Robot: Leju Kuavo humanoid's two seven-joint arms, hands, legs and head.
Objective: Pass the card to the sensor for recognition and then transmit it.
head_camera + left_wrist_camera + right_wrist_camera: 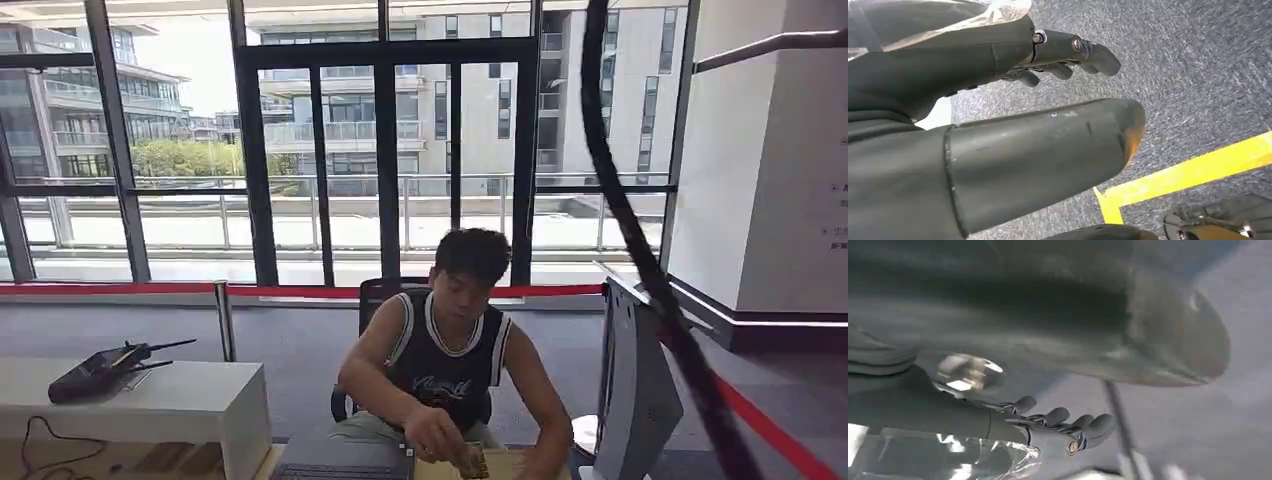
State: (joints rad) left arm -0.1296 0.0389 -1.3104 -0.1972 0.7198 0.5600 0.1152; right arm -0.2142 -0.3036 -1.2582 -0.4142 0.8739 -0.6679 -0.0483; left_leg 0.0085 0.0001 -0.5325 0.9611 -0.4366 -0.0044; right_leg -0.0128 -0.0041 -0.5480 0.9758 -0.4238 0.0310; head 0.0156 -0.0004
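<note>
Card [470,461]: small, yellowish-tan with darker markings, detail too small to read. Held in the fingers of a seated person's hand [432,436] at the bottom edge of the head view, low over a light wooden bench [510,466], partly hidden by the fingers. Monitor [632,385]: grey flat panel unit standing upright to the right of the seated person, back face toward the camera, leaning slightly.

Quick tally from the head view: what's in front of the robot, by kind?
Person: 1
Card, in the person's hand: 1
Grey standing monitor: 1
White table: 1
Black device on that table: 1
Total: 5
</note>
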